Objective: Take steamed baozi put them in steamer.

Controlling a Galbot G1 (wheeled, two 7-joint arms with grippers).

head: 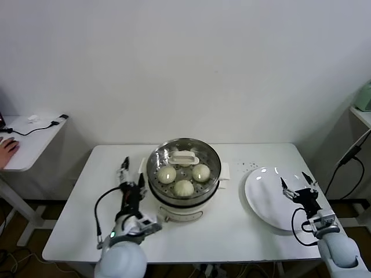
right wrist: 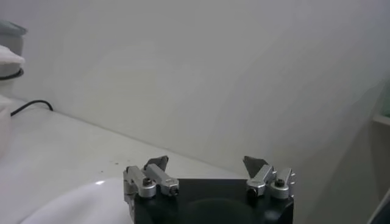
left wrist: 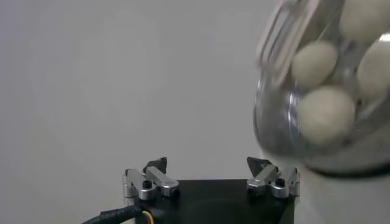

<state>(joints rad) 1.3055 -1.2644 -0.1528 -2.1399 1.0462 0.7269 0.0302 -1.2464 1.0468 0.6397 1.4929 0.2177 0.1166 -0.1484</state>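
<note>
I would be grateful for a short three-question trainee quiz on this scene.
1. True or false: the white plate holds a bun.
2. How many baozi are visible in the steamer: A two, B four, C six?
3. Which gripper stands beside the steamer?

Key: 1 false, the plate is bare. 2 B; a lid with a white handle could hide more. 3 The left gripper, open and empty; the right gripper hangs open over the plate.

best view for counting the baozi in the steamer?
Head view: it looks straight down into the steamer, lid on, baozi visible through the glass. Left wrist view shows blurred baozi from the side, partly cropped. Right wrist view shows none.
</note>
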